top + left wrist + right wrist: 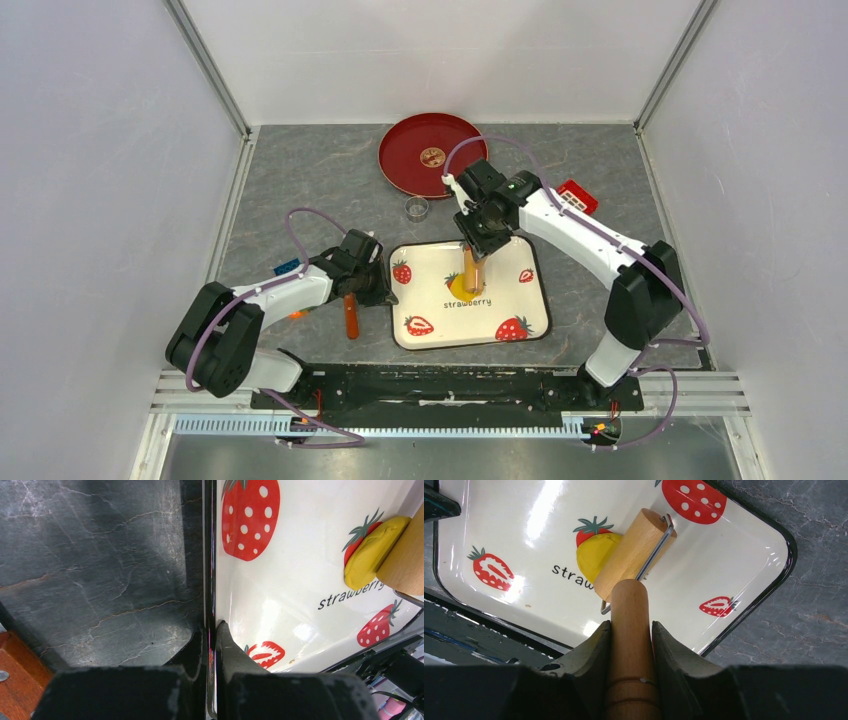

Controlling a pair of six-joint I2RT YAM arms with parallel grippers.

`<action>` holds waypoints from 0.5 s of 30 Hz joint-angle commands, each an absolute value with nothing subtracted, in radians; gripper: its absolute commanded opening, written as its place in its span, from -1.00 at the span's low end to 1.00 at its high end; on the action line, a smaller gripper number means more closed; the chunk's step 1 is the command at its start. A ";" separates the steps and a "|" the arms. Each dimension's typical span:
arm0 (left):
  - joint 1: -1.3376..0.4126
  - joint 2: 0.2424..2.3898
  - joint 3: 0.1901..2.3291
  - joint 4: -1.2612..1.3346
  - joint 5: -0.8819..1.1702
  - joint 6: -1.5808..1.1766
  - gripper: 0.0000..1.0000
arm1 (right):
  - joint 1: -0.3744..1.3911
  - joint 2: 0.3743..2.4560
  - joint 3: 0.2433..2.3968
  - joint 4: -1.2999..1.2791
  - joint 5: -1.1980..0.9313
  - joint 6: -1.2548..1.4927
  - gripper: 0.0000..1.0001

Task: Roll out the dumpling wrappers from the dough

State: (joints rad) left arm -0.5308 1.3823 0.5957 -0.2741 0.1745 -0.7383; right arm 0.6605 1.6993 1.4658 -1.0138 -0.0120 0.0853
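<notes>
1. Top external view: a white rectangular enamel tray with a black rim and strawberry prints sits on the grey marbled counter, at the middle of its near edge.
2. Left gripper: its two black fingers are pressed onto the tray's left rim, one inside and one outside.
3. Right gripper pinches the round handle of a small wooden roller, with a finger tight against each side.
4. The roller's drum rests on top of a lump of yellow dough near the tray's middle, beside the printed word "strawberry".
5. A round red plate sits by the counter's far edge, near its middle. On it is a small, yellowish round printed emblem.
6. A small clear round cup stands between plate and tray.
7. A red lattice basket lies toward the counter's right edge, partly behind the right arm.
8. An orange-handled tool lies just left of the tray — partly under the left arm.
</notes>
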 commanded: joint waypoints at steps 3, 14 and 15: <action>-0.533 1.416 0.570 -0.355 0.041 -0.727 -0.96 | 0.625 1.701 1.332 -1.046 0.109 0.074 -1.00; -0.532 1.411 0.569 -0.357 0.038 -0.729 -0.95 | 0.534 1.646 1.167 -1.019 0.119 0.064 -1.00; -0.532 1.412 0.570 -0.357 0.038 -0.731 -0.95 | 0.526 1.640 1.159 -1.015 0.117 0.061 -1.00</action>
